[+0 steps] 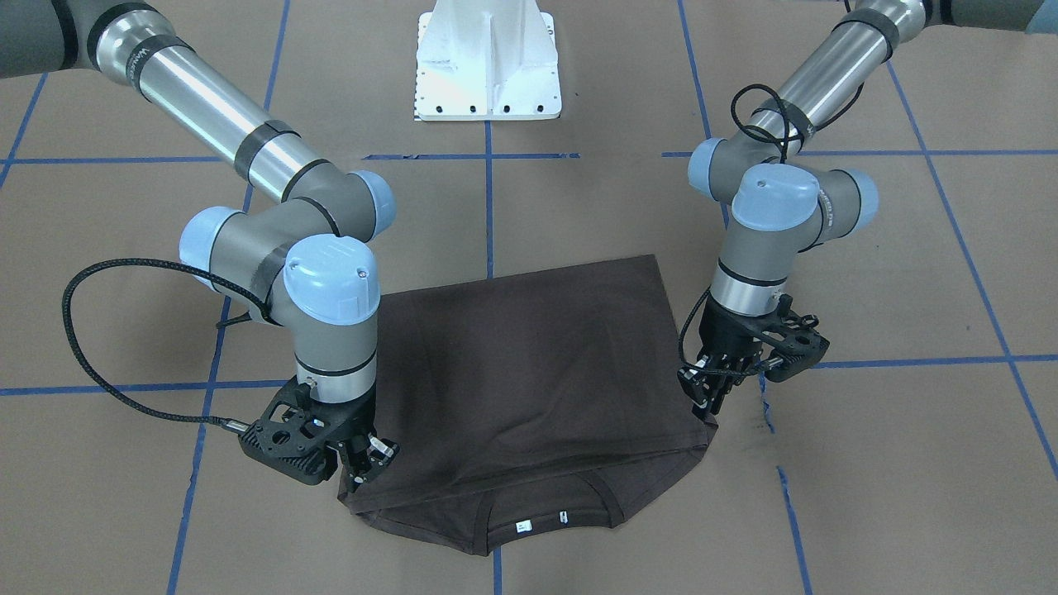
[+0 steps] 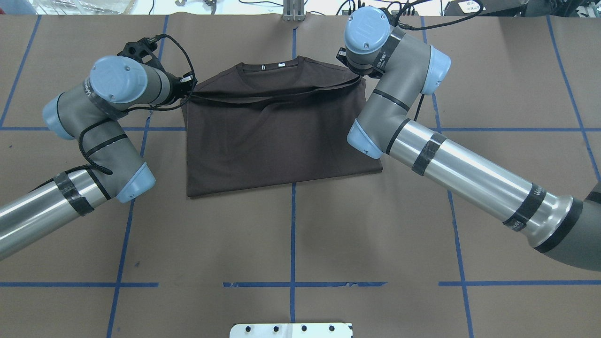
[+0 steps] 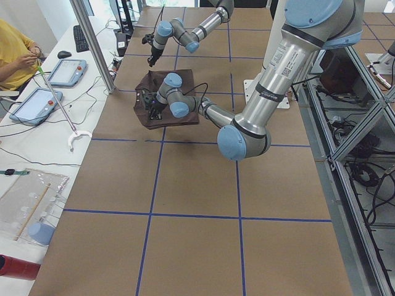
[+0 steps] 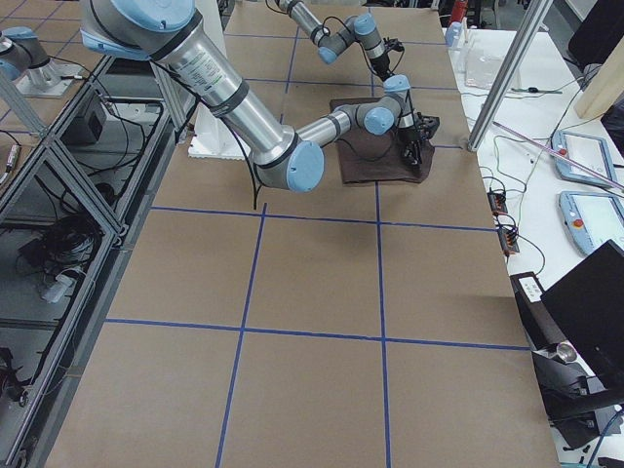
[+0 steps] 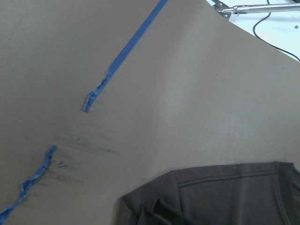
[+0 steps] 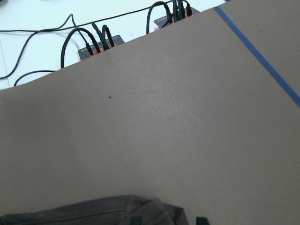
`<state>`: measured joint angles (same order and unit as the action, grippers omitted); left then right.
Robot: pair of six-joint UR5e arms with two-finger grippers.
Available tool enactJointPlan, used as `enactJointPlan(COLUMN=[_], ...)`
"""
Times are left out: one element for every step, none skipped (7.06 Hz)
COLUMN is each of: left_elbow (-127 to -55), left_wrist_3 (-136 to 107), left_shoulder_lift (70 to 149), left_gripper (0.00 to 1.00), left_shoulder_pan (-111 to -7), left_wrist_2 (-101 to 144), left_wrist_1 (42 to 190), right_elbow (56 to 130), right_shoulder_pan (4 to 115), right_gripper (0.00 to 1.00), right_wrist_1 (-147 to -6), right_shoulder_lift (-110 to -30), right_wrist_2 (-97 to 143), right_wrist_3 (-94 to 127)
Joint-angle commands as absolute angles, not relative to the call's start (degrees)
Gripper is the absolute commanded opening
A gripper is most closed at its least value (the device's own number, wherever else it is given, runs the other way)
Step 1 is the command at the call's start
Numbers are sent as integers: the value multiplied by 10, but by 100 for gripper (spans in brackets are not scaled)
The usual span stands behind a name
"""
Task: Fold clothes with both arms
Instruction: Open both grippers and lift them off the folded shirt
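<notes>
Overhead exterior, soft brown rectangular folded T-shirt point(image 2: 281, 141)

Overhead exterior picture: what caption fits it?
Left gripper and right gripper release the folded brown T-shirt near its collar.

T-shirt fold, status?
Left gripper, right gripper both opening at T-shirt hem corners. Hem folded over, just short of collar. Nothing seen in the way.

Bright, even overhead light, soft shadows; white base plate point(image 1: 488, 66) glares.
</notes>
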<state>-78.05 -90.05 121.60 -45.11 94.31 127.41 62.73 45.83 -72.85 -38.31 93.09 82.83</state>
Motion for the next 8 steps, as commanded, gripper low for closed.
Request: enactJointPlan(left_elbow=[-787,-787,-786,-786,-784,-775,-776,-775], left_wrist_3=[-901,-901,-902,-902,-900,-894,-894,-892], left_shoulder_lift=[1214,1212,1205,1200,1199,1199,1199,1198], left_gripper=[34,33,33,33,33,32,32,32], left_shoulder_pan=[-475,-489,-495,-494,-496,-496,-495,-495], left_wrist_2=[942,942,943,943,943,943,943,942], left_wrist_1=[1293,1306,1318,1330,1330,1330,1332,1331], right_elbow=[655,686,733,788,830,878,938,976], right_shoulder_pan=[478,474,457,436,412,382,355,341], right_gripper=[70,73,74,76,79,79,79,79], right_wrist_1=[-729,-729,-728,-727,-727,-728,-727,-727], right_shoulder_lift=[-387,-409,-450,-500,-536,-571,-624,-664], right_wrist_2=[938,942,946,947,947,947,947,947], right_wrist_3=[811,816,816,817,830,885,934,940])
